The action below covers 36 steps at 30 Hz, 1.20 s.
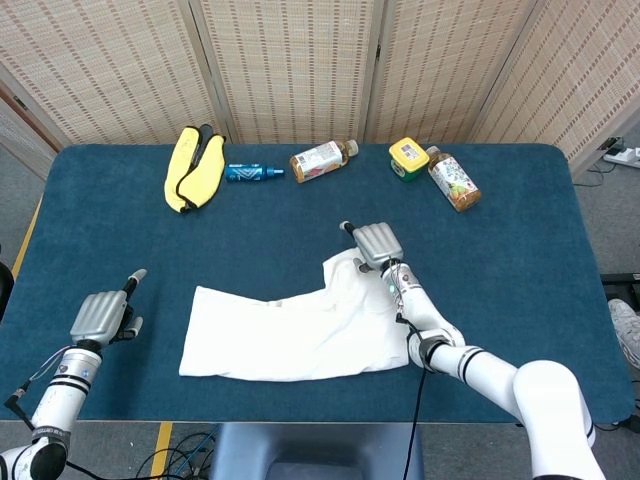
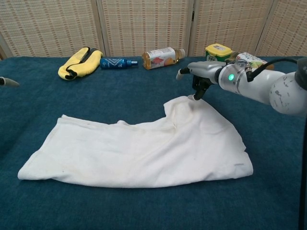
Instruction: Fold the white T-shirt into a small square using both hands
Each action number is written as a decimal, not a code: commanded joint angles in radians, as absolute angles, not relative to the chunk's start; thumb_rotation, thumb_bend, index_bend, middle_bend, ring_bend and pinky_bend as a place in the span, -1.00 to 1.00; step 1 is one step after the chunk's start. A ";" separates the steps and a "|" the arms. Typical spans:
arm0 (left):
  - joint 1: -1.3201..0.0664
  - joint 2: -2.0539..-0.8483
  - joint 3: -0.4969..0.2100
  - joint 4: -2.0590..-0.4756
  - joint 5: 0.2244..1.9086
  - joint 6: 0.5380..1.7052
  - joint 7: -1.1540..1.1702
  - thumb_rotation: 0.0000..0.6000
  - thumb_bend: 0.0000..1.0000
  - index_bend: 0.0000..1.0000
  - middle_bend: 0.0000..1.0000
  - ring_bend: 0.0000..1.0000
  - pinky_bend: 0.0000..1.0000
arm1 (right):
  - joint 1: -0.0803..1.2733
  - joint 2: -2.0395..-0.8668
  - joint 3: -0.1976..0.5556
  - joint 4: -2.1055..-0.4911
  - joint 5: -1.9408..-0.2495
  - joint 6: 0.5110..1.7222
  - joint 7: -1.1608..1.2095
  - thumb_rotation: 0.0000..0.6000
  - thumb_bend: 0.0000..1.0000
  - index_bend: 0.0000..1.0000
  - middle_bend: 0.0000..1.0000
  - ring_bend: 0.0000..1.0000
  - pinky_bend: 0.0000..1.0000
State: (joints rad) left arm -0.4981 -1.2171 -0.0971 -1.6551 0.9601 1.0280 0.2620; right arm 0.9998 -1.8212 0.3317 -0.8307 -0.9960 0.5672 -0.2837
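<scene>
The white T-shirt (image 1: pixel 300 325) (image 2: pixel 139 146) lies partly folded on the blue table (image 1: pixel 520 250), long side running left to right. My right hand (image 1: pixel 375 245) (image 2: pixel 204 76) hovers over the shirt's far right corner. Its fingertips (image 2: pixel 195 95) point down and touch that corner, while one finger sticks out to the left. My left hand (image 1: pixel 100 315) rests low over the table well left of the shirt and holds nothing. Only one fingertip (image 2: pixel 7 81) of it shows in the chest view.
Along the table's far edge lie a yellow cloth (image 1: pixel 193 165), a small blue bottle (image 1: pixel 250 172), a drink bottle on its side (image 1: pixel 322 158), a yellow-lidded jar (image 1: pixel 407 155) and another bottle (image 1: pixel 452 180). Woven screens stand behind the table.
</scene>
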 commanded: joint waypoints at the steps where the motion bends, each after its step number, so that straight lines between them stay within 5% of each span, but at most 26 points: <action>1: -0.498 -1.219 -0.097 -1.653 0.958 1.026 0.263 1.00 -0.10 -1.00 0.83 0.70 0.93 | 1.020 -1.815 0.309 -0.835 -0.943 0.528 -0.336 1.00 -0.24 -0.73 0.75 0.93 1.00; 9: -0.496 -1.221 -0.096 -1.644 0.952 1.020 0.259 1.00 -0.10 -1.00 0.83 0.70 0.93 | 1.052 -1.814 0.271 -0.827 -0.848 0.488 -0.408 1.00 -0.24 -0.65 0.75 0.93 1.00; 19: -0.497 -1.227 -0.097 -1.640 0.956 1.016 0.255 1.00 -0.10 -1.00 0.83 0.70 0.93 | 1.042 -1.803 0.227 -0.857 -0.829 0.524 -0.419 1.00 -0.19 -0.26 0.76 0.93 1.00; 36: -0.487 -1.225 -0.094 -1.642 0.975 1.027 0.244 1.00 -0.10 -1.00 0.83 0.70 0.93 | 0.903 -1.740 0.189 -1.044 -1.065 0.802 -0.257 1.00 0.10 0.15 0.84 0.94 1.00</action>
